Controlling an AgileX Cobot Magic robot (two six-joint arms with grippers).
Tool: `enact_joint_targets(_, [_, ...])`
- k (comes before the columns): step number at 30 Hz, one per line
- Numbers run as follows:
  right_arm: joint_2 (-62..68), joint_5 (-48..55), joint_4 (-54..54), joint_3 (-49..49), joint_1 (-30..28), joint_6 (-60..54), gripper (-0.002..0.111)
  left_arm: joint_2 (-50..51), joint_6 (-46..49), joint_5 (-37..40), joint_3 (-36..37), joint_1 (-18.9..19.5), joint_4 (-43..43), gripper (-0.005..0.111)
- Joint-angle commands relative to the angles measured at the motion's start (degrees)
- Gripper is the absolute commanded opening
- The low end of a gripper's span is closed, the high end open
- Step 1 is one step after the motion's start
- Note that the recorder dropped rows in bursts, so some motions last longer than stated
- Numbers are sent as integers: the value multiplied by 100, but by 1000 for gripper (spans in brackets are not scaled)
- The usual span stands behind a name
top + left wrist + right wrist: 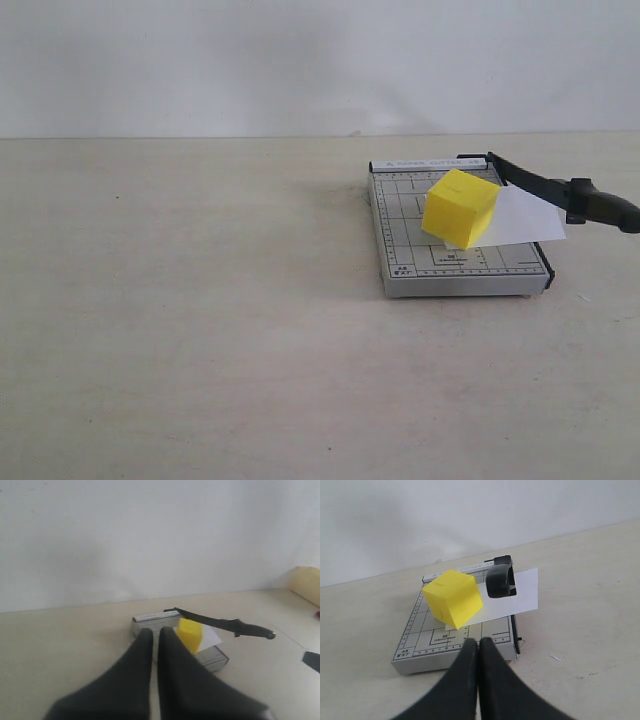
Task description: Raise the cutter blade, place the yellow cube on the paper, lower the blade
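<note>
The grey gridded cutter base (410, 250) lies right of centre on the table. The white paper (525, 215) rests on it and sticks out past the cutting edge. A yellow cube (460, 208) stands on the paper's near-left part. The black cutter blade (545, 185) slants out from its hinge, lifted partway above the paper, handle end to the right. Neither gripper shows in the exterior view. My left gripper (156, 632) is shut and empty, well short of the base (150, 620) and cube (190, 634). My right gripper (479, 642) is shut and empty, just before the base's front edge (420, 640), with cube (454, 599) and blade handle (499, 580) beyond.
A white wall (300, 60) closes the back of the beige table (180, 330). In the left wrist view a pale wooden object (307, 582) sits at the far edge and the dark tip of my right gripper shows at the right edge.
</note>
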Motion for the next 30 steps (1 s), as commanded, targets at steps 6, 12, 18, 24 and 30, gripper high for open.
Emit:
enact_joint_targets(6, [-9,-70,-21,24,7,-25,1,-1491,381,935,1315,1492,1715,4])
enact_joint_targets(12, [-9,-80,-21,24,7,-25,1,-2194,418,52,2254,2274,1950,4])
enact_joint_targets(18, [-17,-111,-21,24,7,-25,1,-2194,504,8,3232,2762,2533,4])
enact_joint_targets(24, [-17,-368,-21,24,7,132,1,-2194,620,-158,3682,2757,2535,4])
enact_joint_targets(30, [-17,-146,-21,24,7,426,1,-2194,620,-160,3682,2757,2535,4])
